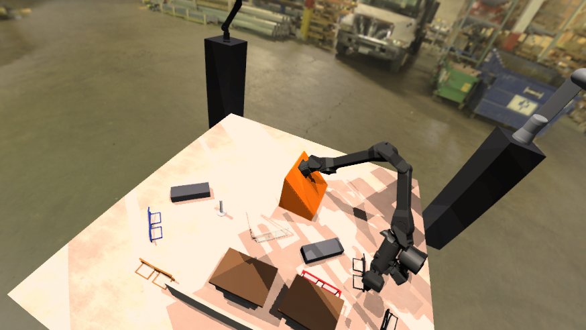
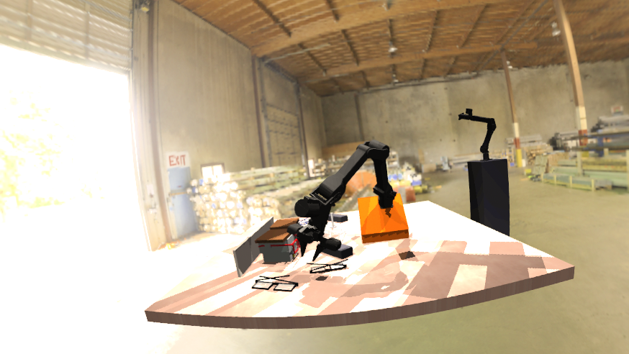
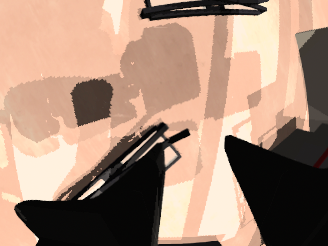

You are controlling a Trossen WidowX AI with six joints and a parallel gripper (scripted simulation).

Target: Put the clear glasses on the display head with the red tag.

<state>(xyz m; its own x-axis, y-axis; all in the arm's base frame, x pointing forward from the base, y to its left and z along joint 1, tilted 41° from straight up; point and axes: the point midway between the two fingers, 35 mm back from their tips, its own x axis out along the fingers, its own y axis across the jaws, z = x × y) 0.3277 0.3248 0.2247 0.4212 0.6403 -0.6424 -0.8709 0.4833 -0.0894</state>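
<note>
- The arm reaches from its orange wedge base out over the right side of the table and bends down to the near right part.
- The tool hangs low over the table with its tips pointing down. Its jaws stand partly apart and released, with nothing between them.
- In the wrist view the tool shows bare table in its gap. A black-framed pair of glasses lies partly under one finger. Whether the finger touches it cannot be told.
- The same black pair lies flat just left of the tool. A second black pair lies nearer, close to the table's near edge.
- The clear glasses lie on the table near its middle, temples unfolded, well apart from the tool and to its left.
- A dark flat case lies between the clear glasses and the tool.
- Two brown-topped display heads stand side by side at the near edge. A red frame sits against the right one. The tag itself cannot be made out.
- Open table lies between the clear glasses and the left head.
- The table's right edge runs close beside the arm's lower links. A black pillar stands just beyond it.
</note>
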